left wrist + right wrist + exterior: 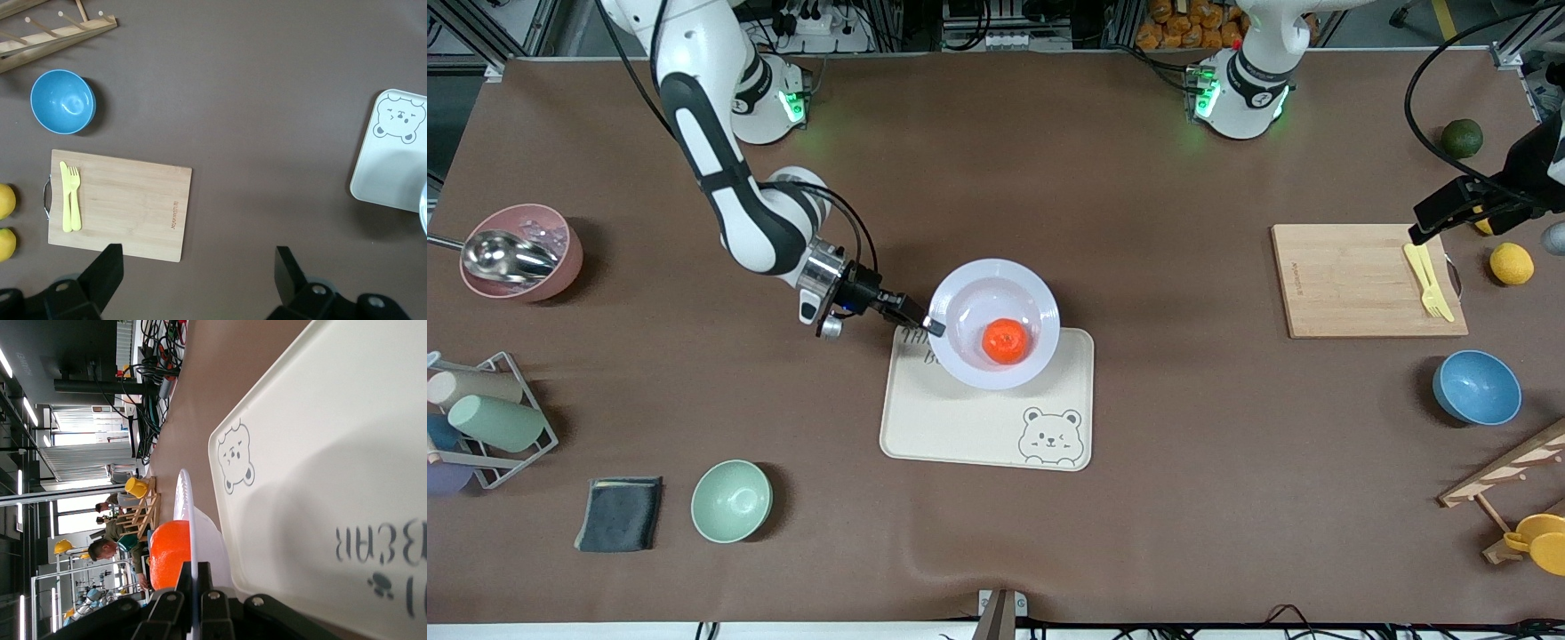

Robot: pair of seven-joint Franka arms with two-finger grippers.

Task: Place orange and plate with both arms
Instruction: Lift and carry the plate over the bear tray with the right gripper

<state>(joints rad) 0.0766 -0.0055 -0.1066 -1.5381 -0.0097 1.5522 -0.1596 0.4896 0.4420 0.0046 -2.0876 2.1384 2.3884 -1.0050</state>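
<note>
Two arms share the job; the right gripper point(935, 326) has its jaws clamped on the rim of the plate point(960, 293), holding it over the bear-printed tray point(925, 427), likely so it can be set down there; the orange point(1005, 341) sits in the plate's well; the left gripper point(199, 260) waits, jaws apart, over the surface point(267, 100) beside the wooden cutting board point(133, 207).

I log a bear-printed tray point(960, 427) at table centre — wooden cutting board point(1352, 284) at its 2 o'clock, mint bowl point(731, 500) at 8, pink bowl point(538, 258) at 10.
</note>
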